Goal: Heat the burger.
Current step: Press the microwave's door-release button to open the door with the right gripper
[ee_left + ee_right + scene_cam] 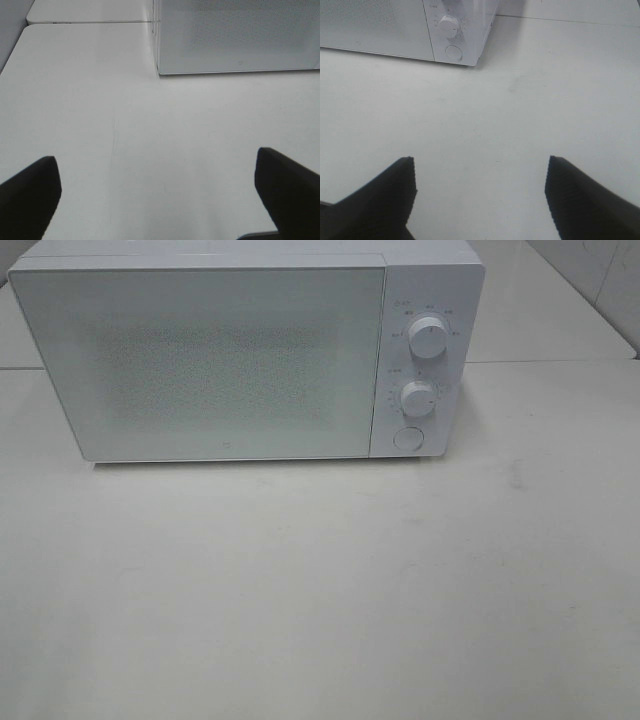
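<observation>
Burger: not in sight in any of the three views, so its position, heading and long axis cannot be told. White microwave (220,360) stands at the far side of the white tabletop (320,590), front face toward the high camera, long axis running left to right. Door (200,365) shut; its panel is frosted with a fine dot pattern and nothing can be made out behind it. Control strip on the right end of the front: upper knob (431,331), lower knob (418,398) below it, round button (407,438) at the bottom. Small grey marks ring both knobs, too small to read. A tiny logo (222,452) sits low on the door near its middle, not legible; the left wrist view shows the same mark (240,63), also unreadable. Left tool (156,162): released, dark fingers (30,195) spread wide, only bare tabletop between them, microwave's left front corner ahead of it. Right tool (480,162): released, ribbed fingers (380,200) wide apart, nothing between them, facing the control end of the microwave, well apart from it. Neither tool appears in the high view.
</observation>
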Robot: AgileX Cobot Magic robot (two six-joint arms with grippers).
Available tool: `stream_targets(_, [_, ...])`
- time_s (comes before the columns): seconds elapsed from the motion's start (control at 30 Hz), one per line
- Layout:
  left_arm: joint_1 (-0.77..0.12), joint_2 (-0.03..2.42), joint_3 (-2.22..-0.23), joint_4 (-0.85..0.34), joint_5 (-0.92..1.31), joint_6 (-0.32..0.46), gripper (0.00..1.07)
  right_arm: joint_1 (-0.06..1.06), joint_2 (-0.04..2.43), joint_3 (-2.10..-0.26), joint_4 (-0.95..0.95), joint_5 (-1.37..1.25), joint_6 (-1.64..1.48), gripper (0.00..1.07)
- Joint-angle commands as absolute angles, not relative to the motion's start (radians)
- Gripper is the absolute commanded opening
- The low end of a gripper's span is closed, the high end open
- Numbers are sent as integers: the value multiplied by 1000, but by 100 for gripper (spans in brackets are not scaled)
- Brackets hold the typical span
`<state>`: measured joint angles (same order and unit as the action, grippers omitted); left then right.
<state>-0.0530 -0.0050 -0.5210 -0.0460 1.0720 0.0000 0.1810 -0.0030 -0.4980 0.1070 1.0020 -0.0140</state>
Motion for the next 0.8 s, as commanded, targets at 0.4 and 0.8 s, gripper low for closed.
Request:
stream_targets(0.4, [-51, -19, -516, -43, 1073, 0, 98, 176, 5, -498, 99, 989, -9, 71])
stream_targets(0.8, [-51, -19, -516, -43, 1073, 0, 98, 178, 244, -522, 99, 752, -11, 71])
